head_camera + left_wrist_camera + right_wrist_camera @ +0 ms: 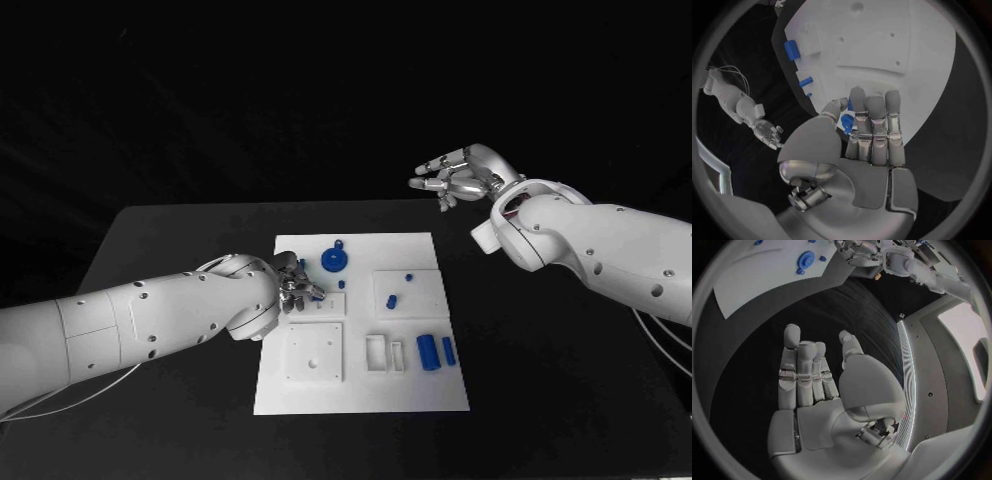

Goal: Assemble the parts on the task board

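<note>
On the black table the task board has loose blue parts left; the left hand pinches one, the right hand hangs open, empty.

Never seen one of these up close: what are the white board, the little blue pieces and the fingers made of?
Task board: probably matte white plastic, flat and even. Blue parts: likely plastic too, uniformly coloured. Fingers of the left hand: silvery and shiny, looks like metal; could be coated.

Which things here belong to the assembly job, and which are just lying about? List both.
Job: white board; blue round part; blue blocks; small blue part at the left hand.
Lying about: nothing that I can see; the right hand is held off the board, holding nothing.
</note>
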`<state>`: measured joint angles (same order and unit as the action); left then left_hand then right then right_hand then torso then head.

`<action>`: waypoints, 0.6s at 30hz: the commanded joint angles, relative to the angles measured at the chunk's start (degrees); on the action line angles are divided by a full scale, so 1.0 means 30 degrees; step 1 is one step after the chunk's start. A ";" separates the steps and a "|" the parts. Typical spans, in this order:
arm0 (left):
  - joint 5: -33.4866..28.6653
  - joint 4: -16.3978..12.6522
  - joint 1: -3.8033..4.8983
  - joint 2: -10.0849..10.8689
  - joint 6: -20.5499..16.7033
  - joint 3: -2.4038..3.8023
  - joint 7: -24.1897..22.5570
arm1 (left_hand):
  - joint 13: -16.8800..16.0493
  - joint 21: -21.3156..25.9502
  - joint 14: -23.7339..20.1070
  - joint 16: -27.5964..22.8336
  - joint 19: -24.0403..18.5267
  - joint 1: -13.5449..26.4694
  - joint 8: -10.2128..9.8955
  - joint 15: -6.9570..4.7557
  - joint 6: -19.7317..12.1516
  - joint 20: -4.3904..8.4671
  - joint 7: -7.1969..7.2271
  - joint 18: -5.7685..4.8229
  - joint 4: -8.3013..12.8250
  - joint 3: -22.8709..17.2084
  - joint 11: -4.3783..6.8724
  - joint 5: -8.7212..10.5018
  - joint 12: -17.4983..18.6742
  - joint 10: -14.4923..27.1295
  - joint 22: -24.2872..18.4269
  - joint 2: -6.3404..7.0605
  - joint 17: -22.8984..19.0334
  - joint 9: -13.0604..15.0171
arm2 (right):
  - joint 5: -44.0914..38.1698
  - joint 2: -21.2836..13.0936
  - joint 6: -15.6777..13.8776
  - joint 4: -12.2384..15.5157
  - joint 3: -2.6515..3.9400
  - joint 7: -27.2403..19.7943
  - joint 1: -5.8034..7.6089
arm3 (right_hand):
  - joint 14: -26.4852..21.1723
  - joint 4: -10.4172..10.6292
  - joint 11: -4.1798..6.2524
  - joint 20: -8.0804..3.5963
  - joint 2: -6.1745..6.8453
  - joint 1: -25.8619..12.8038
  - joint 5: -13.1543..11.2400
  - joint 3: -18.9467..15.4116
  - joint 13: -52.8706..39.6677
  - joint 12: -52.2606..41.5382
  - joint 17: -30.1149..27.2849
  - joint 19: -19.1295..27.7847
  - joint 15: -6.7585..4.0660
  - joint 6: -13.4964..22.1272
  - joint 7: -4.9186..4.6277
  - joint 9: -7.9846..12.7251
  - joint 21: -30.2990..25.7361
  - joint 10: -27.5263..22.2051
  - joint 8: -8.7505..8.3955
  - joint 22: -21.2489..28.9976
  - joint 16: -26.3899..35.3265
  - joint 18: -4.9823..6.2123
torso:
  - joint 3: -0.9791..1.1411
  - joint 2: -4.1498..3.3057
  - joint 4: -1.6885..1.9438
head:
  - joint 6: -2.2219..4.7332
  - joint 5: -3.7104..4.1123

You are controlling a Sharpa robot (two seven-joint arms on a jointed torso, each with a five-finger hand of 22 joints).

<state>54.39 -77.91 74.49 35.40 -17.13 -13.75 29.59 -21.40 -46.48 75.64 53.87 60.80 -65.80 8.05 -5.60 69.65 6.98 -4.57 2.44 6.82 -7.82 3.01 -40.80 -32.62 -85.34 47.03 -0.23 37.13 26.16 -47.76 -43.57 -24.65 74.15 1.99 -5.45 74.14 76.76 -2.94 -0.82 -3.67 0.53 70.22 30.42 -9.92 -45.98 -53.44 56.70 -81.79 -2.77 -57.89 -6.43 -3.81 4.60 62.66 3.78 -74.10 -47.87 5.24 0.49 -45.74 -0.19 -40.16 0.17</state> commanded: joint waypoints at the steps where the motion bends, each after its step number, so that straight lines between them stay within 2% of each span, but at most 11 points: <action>1: 0.0121 -0.0039 -0.0014 -0.0052 0.1124 0.0009 0.0283 | -0.0089 -0.0129 -0.0089 0.0114 -0.0146 -0.0024 0.0087 -0.0070 0.2326 -0.0042 0.1894 -0.0185 0.1460 -0.1291 0.0501 -0.0081 -0.0100 -0.0431 0.0050 -0.0079 0.0054 0.0002 | -0.0074 0.0034 0.0389 -0.0005 0.0010 0.0066 0.0011 | -0.0162 -0.0085 -0.0003 -0.0031 -0.0191 0.0000 0.0091 0.0079 0.0029 0.0053 -0.0030 -0.0019 0.0004 0.0013 -0.0041 0.0015 -0.0122 -0.0094 -0.0057 0.0028 0.0023 -0.0077 | -0.0009 0.0005 -0.0005 | -0.0042 -0.0027; 7: 0.0138 -0.0017 -0.0028 -0.0048 0.1507 0.0009 0.0376 | -0.0125 -0.0138 -0.0130 0.0130 -0.0163 -0.0019 0.0089 -0.0065 0.2316 -0.0049 0.1884 -0.0173 0.1532 -0.1316 0.0484 -0.0085 -0.0077 -0.0430 0.0082 -0.0072 0.0071 -0.0013 | -0.0087 0.0059 0.0479 -0.0025 0.0010 0.0098 0.0010 | -0.0185 -0.0142 0.0001 -0.0036 -0.0157 -0.0037 0.0380 0.0204 0.0056 0.0066 -0.0061 -0.0002 0.0001 0.0013 -0.0043 0.0017 -0.0121 -0.0116 -0.0059 0.0049 0.0021 -0.0087 | 0.0010 0.0010 -0.0002 | -0.0075 -0.0021; 18: 0.0170 0.0055 -0.0037 -0.0060 0.1668 0.0011 0.0434 | -0.0229 -0.0167 -0.0145 0.0209 -0.0176 0.0043 0.0110 -0.0060 0.2338 -0.0058 0.1893 -0.0166 0.1586 -0.1324 0.0484 -0.0076 -0.0130 -0.0428 0.0144 -0.0095 0.0115 -0.0030 | -0.0090 0.0094 0.0580 -0.0056 0.0010 0.0126 0.0010 | -0.0187 -0.0168 0.0002 -0.0038 -0.0144 -0.0058 0.0418 0.0262 0.0066 0.0064 -0.0070 -0.0001 0.0000 0.0011 -0.0042 0.0017 -0.0119 -0.0120 -0.0058 0.0058 0.0009 -0.0090 | 0.0019 0.0008 -0.0018 | -0.0101 -0.0006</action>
<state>54.62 -77.67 74.44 35.35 -13.50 -13.70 30.62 -22.04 -46.69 75.47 54.31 60.59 -65.76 8.15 -5.75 70.02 6.77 -4.60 2.44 6.98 -7.66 2.31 -40.75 -32.61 -86.03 47.41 -0.20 37.43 26.06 -47.80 -43.34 -23.89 73.98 1.99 -5.00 74.15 76.77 -3.49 -0.82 -3.67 0.53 70.22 31.35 -9.37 -45.87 -53.44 56.53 -81.79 -2.77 -57.89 -6.43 -3.82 4.62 62.66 3.78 -73.97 -47.87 5.25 0.52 -45.71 -0.22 -40.41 0.14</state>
